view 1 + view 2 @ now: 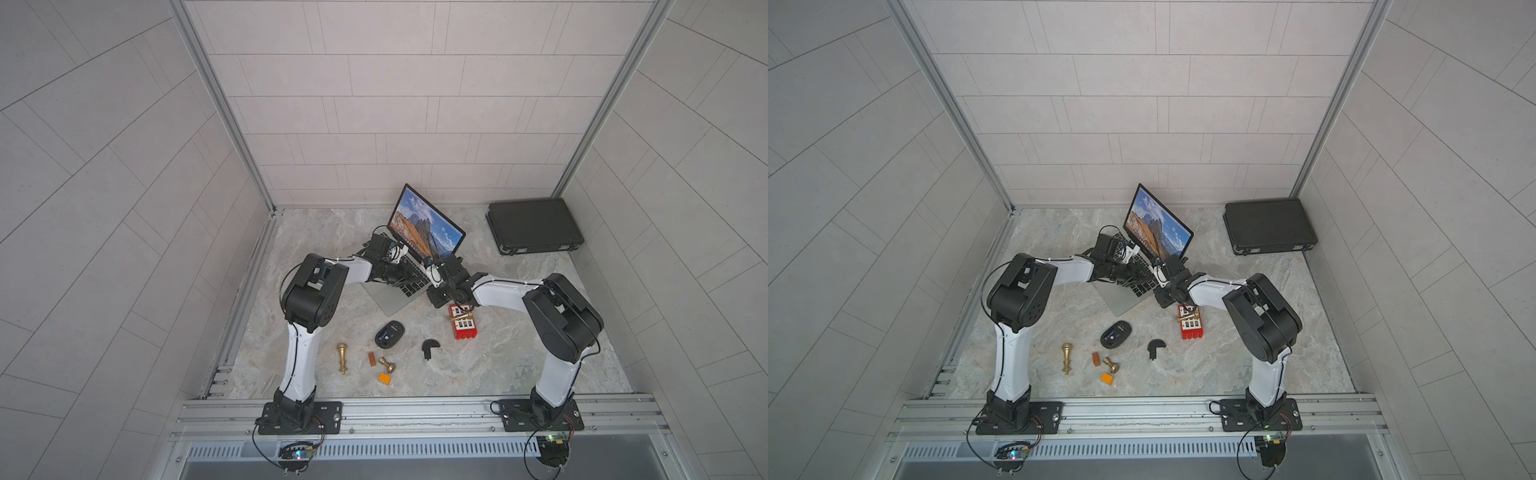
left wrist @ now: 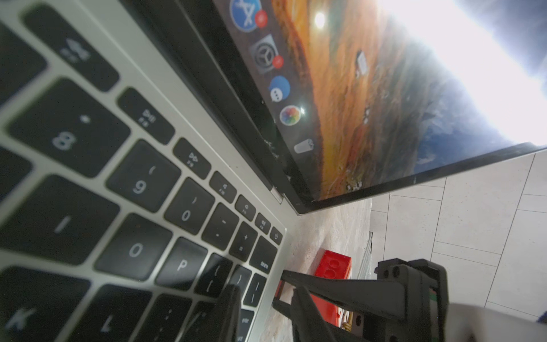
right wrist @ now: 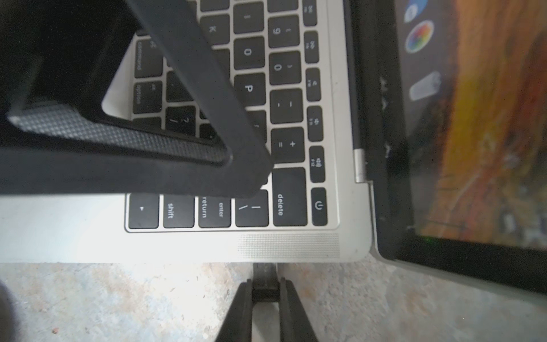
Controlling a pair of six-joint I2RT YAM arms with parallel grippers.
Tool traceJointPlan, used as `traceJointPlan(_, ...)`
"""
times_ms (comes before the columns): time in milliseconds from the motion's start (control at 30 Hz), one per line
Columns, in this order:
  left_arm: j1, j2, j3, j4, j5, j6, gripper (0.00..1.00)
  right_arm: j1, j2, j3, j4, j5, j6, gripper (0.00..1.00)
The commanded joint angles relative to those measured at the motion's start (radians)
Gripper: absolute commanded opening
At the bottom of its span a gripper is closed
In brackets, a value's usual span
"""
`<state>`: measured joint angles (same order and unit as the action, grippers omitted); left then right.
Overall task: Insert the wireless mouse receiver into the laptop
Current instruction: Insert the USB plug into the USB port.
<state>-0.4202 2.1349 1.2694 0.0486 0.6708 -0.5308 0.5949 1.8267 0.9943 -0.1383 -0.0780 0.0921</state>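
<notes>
Seen from the right wrist, the right claw (image 3: 265, 291) pinches the receiver (image 3: 265, 279), its plug end meeting the laptop (image 3: 296, 245) at the side edge near the delete key (image 3: 288, 197). In both top views the arms hide it. The left claw (image 1: 409, 277) sits over the keys; its spread cannot be told.
</notes>
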Motion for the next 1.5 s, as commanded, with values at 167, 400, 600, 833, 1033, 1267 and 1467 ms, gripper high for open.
traceJointPlan(167,-0.009,0.057,0.003,-0.074,-0.029,0.042,0.32,0.022,0.048,0.002,0.021,0.061,0.009,0.18)
traceJointPlan(400,-0.009,0.069,-0.010,-0.090,-0.032,0.054,0.32,0.022,0.075,0.033,0.005,0.085,0.001,0.17)
traceJointPlan(600,-0.008,0.076,-0.012,-0.101,-0.034,0.062,0.31,0.022,0.083,0.050,0.009,0.095,-0.015,0.17)
traceJointPlan(833,-0.009,0.084,-0.010,-0.104,-0.037,0.063,0.31,0.020,0.109,0.084,-0.018,0.069,-0.001,0.16)
traceJointPlan(1033,-0.008,0.088,-0.009,-0.108,-0.042,0.067,0.31,0.017,0.122,0.081,0.011,0.029,0.054,0.16)
traceJointPlan(1267,-0.008,0.089,-0.011,-0.109,-0.048,0.069,0.30,0.019,0.128,0.095,-0.044,0.076,0.057,0.15)
traceJointPlan(1467,-0.007,0.089,-0.011,-0.109,-0.047,0.070,0.30,0.020,0.130,0.085,-0.031,0.088,0.030,0.15)
